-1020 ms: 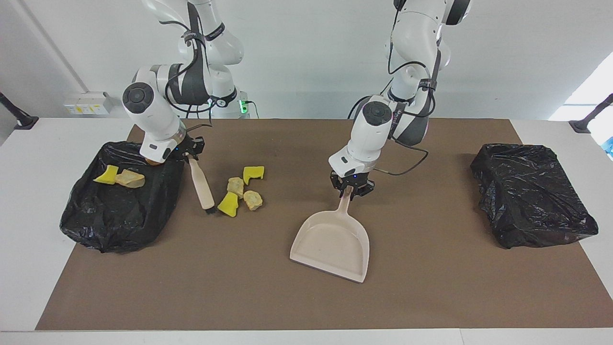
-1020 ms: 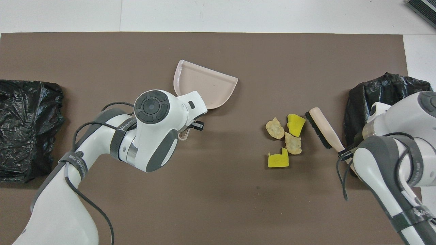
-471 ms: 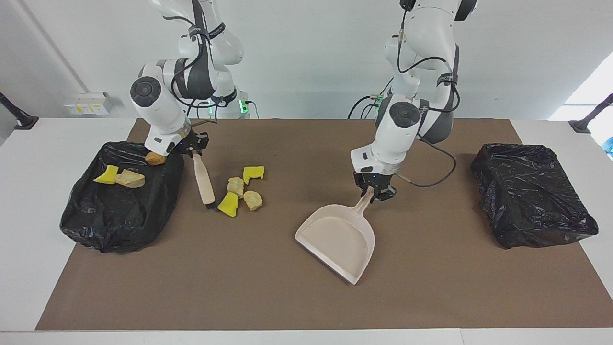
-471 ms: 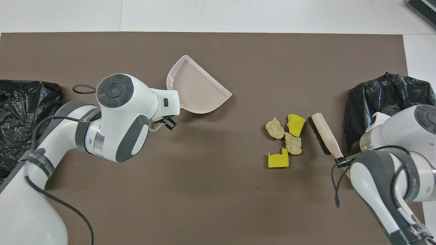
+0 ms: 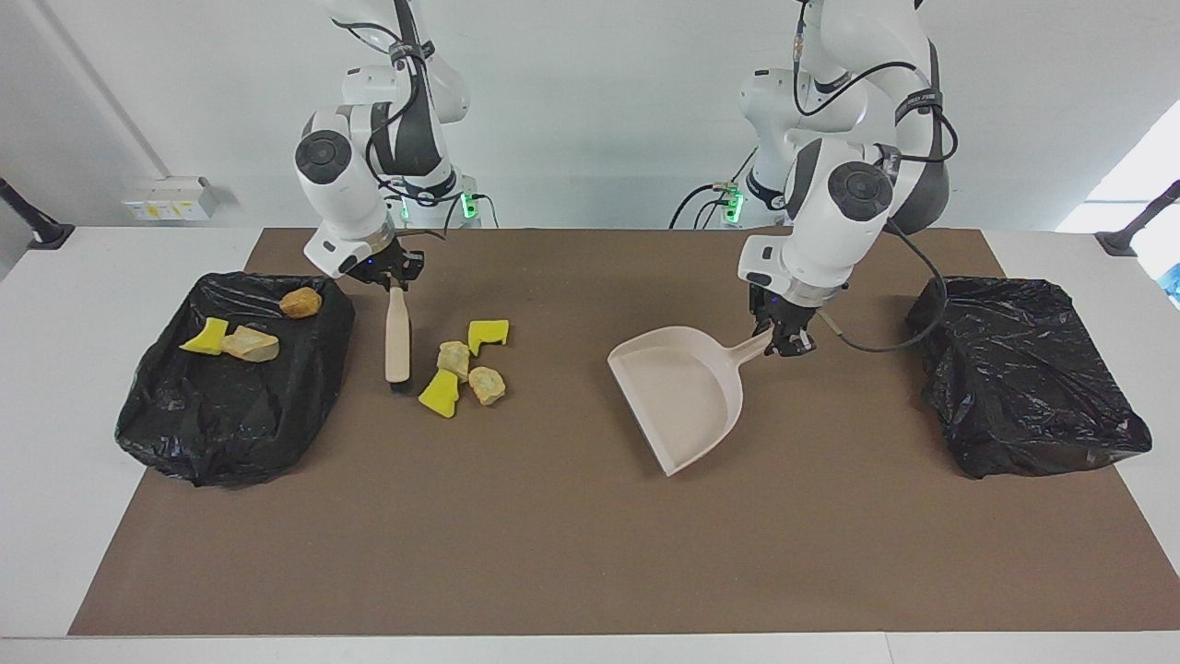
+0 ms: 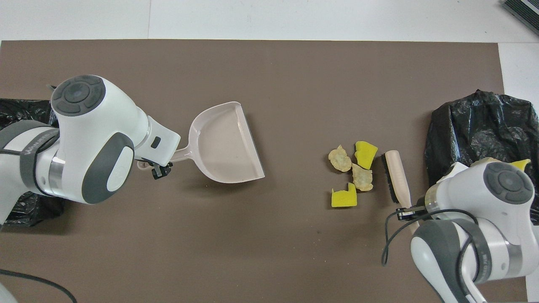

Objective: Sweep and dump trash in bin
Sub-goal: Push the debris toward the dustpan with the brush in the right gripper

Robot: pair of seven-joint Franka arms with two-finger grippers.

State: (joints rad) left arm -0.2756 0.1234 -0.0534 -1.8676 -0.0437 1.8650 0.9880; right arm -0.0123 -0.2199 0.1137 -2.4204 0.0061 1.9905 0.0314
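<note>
Several trash scraps lie in a cluster on the brown mat: yellow chunks (image 5: 488,334) (image 6: 344,197) and tan lumps (image 5: 486,385) (image 6: 339,158). Three more scraps lie in the open black bin (image 5: 166,415) at the right arm's end: a yellow one (image 5: 206,337), a tan one (image 5: 249,343) and a brown one (image 5: 300,302). My right gripper (image 5: 396,281) (image 6: 406,210) is shut on the handle of the wooden brush (image 5: 397,337) (image 6: 393,174), whose bristles stand between the cluster and the bin. My left gripper (image 5: 784,339) (image 6: 158,168) is shut on the handle of the beige dustpan (image 5: 687,392) (image 6: 225,143), its mouth facing the cluster.
A second black bag-lined bin (image 5: 1023,378) (image 6: 21,110) sits at the left arm's end of the table. The brown mat (image 5: 553,553) covers most of the white table. A stretch of bare mat lies between the dustpan's mouth and the scraps.
My left arm has swung the dustpan toward its own end of the table and turned its mouth toward the scraps. My right arm has drawn back and straightened the brush beside the cluster.
</note>
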